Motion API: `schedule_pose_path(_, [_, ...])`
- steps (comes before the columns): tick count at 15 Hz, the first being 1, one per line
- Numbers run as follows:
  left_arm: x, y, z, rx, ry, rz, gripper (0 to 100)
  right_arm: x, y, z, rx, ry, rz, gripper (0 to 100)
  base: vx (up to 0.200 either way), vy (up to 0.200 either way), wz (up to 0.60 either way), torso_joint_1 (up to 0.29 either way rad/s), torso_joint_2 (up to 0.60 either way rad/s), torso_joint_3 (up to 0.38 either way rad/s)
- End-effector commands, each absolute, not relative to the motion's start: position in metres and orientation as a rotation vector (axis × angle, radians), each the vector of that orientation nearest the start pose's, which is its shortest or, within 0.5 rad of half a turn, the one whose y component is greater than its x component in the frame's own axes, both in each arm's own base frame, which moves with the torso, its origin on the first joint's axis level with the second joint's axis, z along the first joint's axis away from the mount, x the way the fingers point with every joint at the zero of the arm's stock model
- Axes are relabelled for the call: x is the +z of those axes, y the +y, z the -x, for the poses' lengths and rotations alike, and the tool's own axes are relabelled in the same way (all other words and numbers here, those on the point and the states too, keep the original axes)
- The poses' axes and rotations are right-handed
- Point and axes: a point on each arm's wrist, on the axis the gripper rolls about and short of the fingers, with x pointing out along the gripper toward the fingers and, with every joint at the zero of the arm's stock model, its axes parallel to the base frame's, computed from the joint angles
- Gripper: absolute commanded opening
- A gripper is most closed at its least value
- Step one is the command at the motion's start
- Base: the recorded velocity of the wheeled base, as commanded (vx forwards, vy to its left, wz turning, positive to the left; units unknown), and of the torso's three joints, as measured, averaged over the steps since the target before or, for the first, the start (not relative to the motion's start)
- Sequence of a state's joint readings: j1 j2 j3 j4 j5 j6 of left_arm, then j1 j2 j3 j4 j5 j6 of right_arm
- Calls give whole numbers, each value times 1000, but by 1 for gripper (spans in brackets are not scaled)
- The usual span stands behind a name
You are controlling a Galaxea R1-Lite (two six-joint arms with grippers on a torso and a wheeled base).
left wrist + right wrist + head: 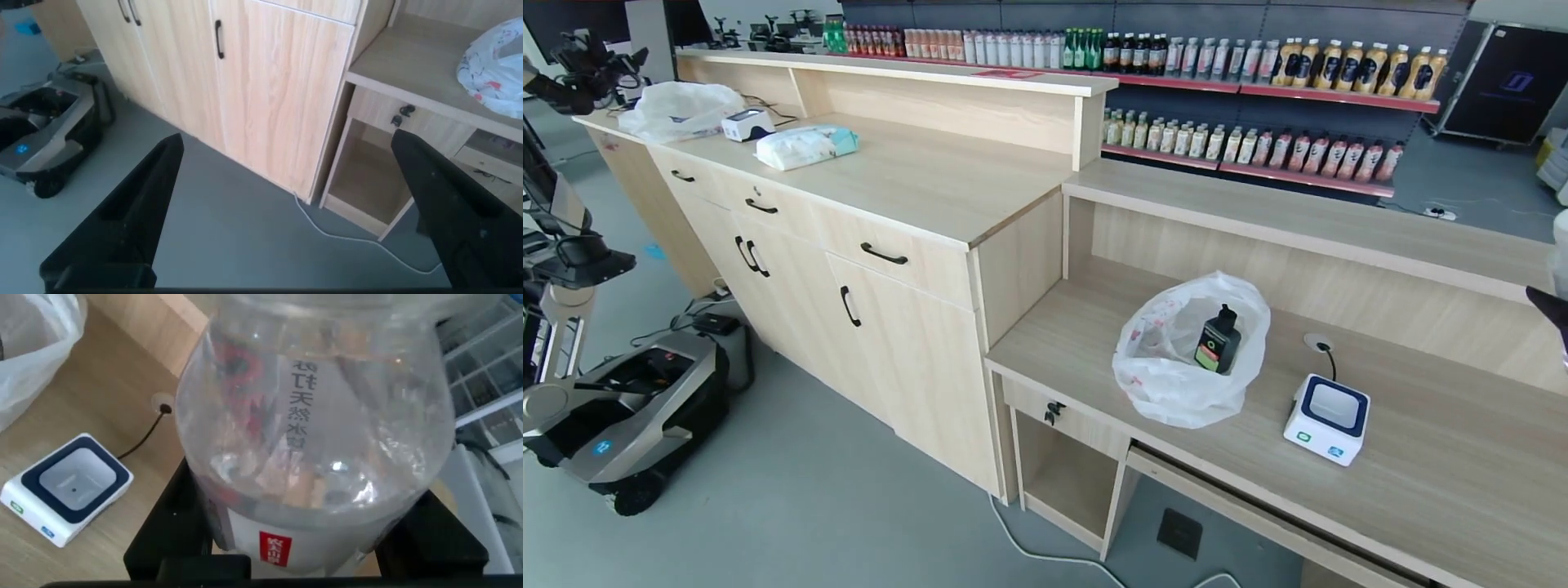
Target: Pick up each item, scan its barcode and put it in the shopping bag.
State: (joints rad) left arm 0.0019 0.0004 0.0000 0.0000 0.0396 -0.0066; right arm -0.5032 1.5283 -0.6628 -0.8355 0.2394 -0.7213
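Note:
A white plastic shopping bag (1188,351) stands open on the lower desk (1421,474), with a dark bottle (1218,339) upright inside it. To its right sits the white barcode scanner (1328,418) with its blue-rimmed window facing up. My right gripper (315,539) is shut on a clear water bottle (319,416) with a red-and-white label, held above the desk to the right of the scanner (69,486). At the right edge of the head view a sliver of that bottle (1560,245) and the gripper (1547,306) appear. My left gripper (282,212) hangs open over the floor, left of the desk.
The taller counter (915,180) at the left carries a wipes pack (805,147), a second scanner (747,124) and another white bag (678,110). Shelves of drinks (1258,98) line the back. Another robot's base (621,416) and a cable (1029,539) lie on the floor.

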Motion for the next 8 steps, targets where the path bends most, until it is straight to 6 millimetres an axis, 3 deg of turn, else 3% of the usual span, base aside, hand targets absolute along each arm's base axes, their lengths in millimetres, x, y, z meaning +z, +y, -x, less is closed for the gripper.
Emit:
schedule_pose_path(1, [75,1,23,41,0,8,100,204,-121,-231,-201,129,714,0,0,0,0,0,0,0])
schedule_pose_path(4, [75,1,23,43,0,6,100,199,-130,-242,-199,85,804,0,0,0,0,0,0,0])
schedule_pose_path(8, [75,1,23,43,0,6,100,173,-139,-255,-74,62,847,0,0,0,0,0,0,0])
